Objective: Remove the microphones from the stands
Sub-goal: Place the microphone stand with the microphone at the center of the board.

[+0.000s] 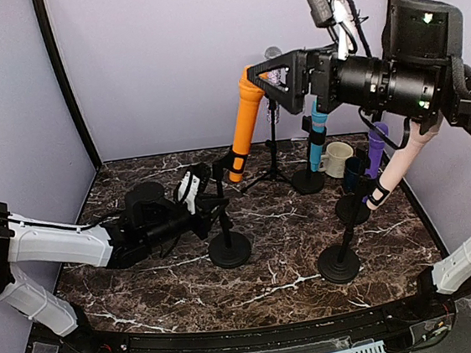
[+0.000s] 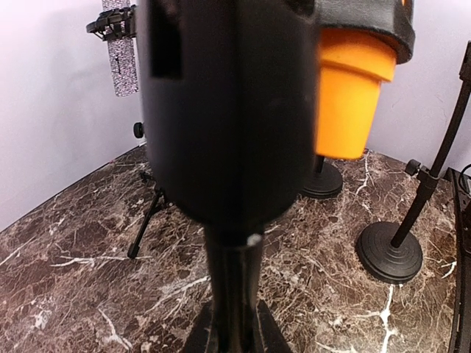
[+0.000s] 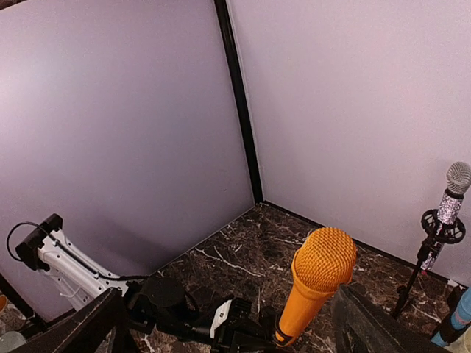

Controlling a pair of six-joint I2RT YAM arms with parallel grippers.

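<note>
Orange mic (image 1: 246, 120) sits tilted in its stand (image 1: 227, 228), centre of the top view. Left end effector (image 1: 208, 198) is clamped on the stand, bracing it. Right end effector (image 1: 269, 78) hovers wide apart by the mic head. It should grip the body and pull along the tilt.

Colours and patterns: microphones on a marbled table

Bright orange microphone with a mesh-textured head (image 1: 245, 125) in a black round-based stand (image 1: 230, 249); silver glitter microphone (image 1: 272, 54); sky-blue microphone (image 1: 317, 138); purple microphone (image 1: 376, 143); pale pink microphone (image 1: 403, 163); cream mug (image 1: 336, 159); dark brown marble-patterned tabletop (image 1: 278, 265), white-veined; plain lilac walls (image 1: 164, 57).
</note>
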